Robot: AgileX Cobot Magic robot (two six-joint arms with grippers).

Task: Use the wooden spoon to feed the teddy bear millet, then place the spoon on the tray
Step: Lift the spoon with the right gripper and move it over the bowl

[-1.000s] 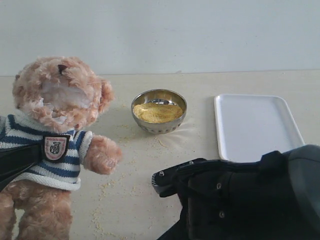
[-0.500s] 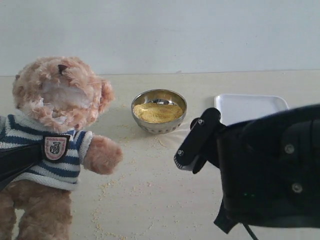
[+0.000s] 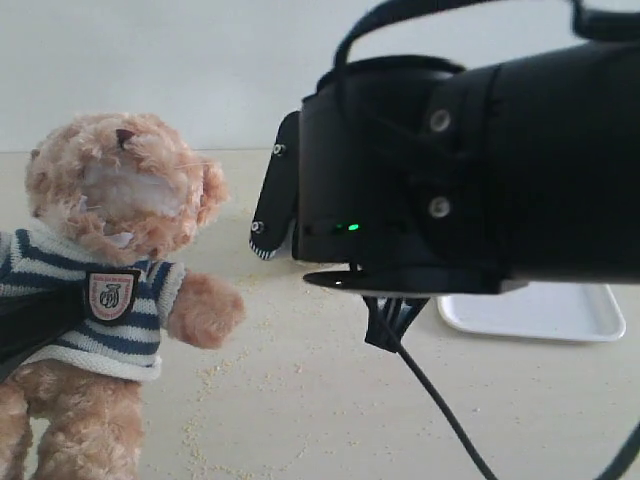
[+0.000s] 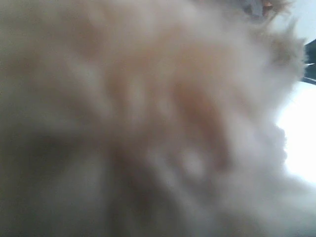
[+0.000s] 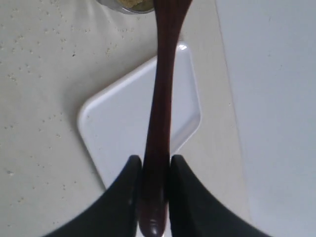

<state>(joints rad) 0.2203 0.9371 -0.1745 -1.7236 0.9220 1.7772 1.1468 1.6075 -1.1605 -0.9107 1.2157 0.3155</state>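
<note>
The teddy bear (image 3: 120,200) sits at the left in its striped shirt. Its blurred fur (image 4: 148,108) fills the left wrist view, so no left jaws show there. A black part of the left arm (image 3: 35,320) lies across the bear's torso. My right gripper (image 5: 154,164) is shut on the handle of the dark wooden spoon (image 5: 163,89). The spoon's bowl end reaches to the steel bowl (image 5: 123,5) of millet (image 5: 134,4). The white tray (image 5: 128,123) lies below the handle, apart from it. In the exterior view the right arm (image 3: 460,160) hides the bowl, the spoon and most of the tray (image 3: 540,312).
Loose yellow grains (image 3: 215,370) are scattered on the beige table in front of the bear. A black cable (image 3: 430,400) hangs from the right arm over the table's front. A pale wall stands behind the table.
The right arm has risen from the front right and moved away from the camera towards the bowl. It now covers the bowl and most of the tray. The bear has not moved.
</note>
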